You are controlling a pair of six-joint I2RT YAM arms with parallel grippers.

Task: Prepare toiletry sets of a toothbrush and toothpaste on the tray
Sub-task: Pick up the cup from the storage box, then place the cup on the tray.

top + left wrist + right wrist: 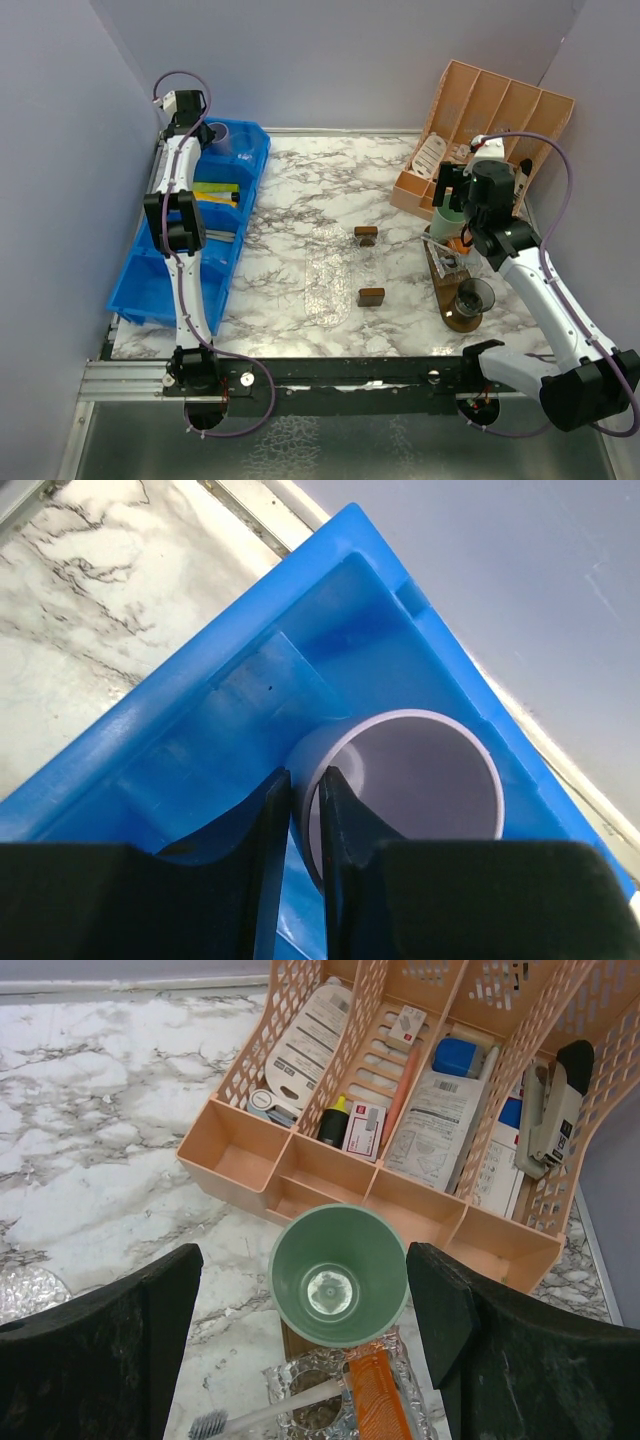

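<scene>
The lilac cup (420,780) sits in the far corner compartment of the blue bin (180,710), mouth up as far as I can tell. It looks like thin, smooth plastic: light, stiff enough to keep its shape, but slick, and it could swing if held by one edge. The rim wall is the obvious hold, and the left fingers (265,860) are there already, one outside and one inside, closed on the wall. I'd guess a lift straight up would keep it clear of the bin's side.

Well to the right of the bin, across the worktop (300,190), the tray (462,325) carries a green cup (338,1275). The right gripper (305,1270) hangs over that cup, fingers spread wide and touching nothing.
</scene>
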